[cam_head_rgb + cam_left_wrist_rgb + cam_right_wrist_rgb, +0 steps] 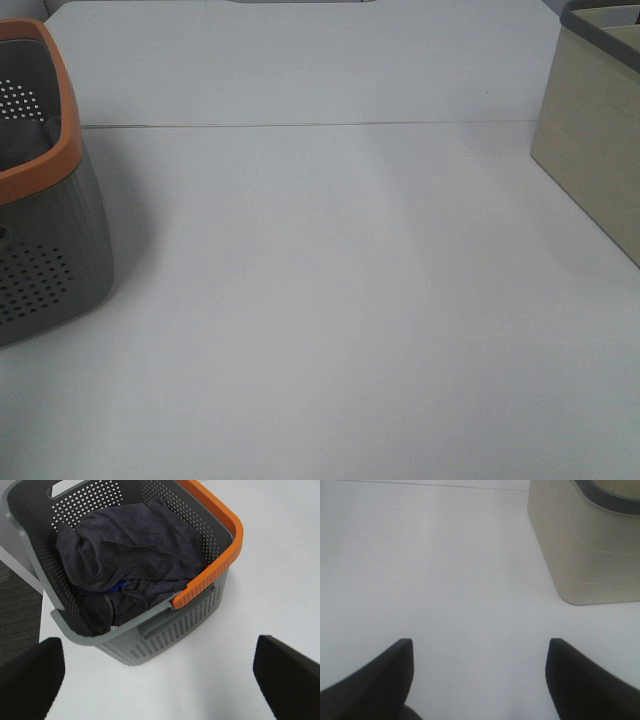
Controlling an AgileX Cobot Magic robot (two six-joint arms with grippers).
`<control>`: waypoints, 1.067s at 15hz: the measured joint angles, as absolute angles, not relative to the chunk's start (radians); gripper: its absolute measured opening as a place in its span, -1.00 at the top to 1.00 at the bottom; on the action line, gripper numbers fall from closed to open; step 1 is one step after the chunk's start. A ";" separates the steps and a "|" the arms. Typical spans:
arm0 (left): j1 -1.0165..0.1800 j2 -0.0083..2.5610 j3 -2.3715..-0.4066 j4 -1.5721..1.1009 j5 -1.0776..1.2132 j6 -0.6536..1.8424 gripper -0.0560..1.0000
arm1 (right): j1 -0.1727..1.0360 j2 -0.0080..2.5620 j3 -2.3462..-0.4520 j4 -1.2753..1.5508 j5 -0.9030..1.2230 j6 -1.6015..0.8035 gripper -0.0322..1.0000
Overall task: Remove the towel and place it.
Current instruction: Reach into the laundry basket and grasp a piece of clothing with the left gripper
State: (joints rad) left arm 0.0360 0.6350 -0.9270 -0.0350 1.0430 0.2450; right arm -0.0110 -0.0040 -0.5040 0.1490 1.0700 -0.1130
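Observation:
The dark charcoal towel [130, 550] lies crumpled inside the grey perforated basket [165, 630] with the orange rim; a bit of blue shows under it. In the high view the basket [45, 250] stands at the table's left edge and the towel is hidden inside it. My left gripper [157, 680] is open and empty, held above the table just short of the basket, apart from it. My right gripper [477, 680] is open and empty above the bare white table. Neither gripper shows in the high view.
A beige bin [590, 150] with a dark grey rim stands at the table's right side; it also shows in the right wrist view [585, 545]. A thin seam [300, 125] runs across the white table. Dark floor [17, 615] lies beyond the table edge by the basket.

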 joint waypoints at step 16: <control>0.036 1.498 -1.332 0.344 0.971 0.806 -0.93 | -0.011 -0.004 -0.504 0.149 1.070 -0.113 -0.33</control>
